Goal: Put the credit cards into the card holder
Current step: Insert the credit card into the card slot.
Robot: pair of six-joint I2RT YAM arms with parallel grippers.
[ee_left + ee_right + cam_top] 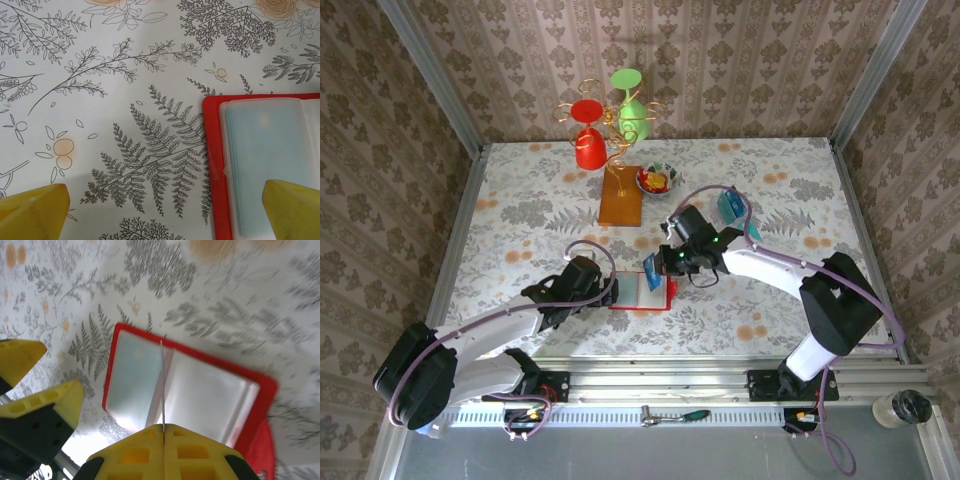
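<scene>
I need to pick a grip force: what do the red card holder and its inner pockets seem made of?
Card holder: looks like glossy red plastic or vinyl, given its smooth, slightly shiny rim. Inner pockets: probably thin frosted clear plastic film; a pale blue shape shows through dimly.

Bright, even light, soft shadows. Glare whitens the clear sleeves (210, 395) of the glossy red square card holder (261, 450); in the right wrist view the floral tablecloth (240, 300) beyond it is blurred.

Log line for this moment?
right fingers: shut on credit card, edge-on over open card holder | left fingers: open, straddling holder's left edge | card: not inserted
</scene>
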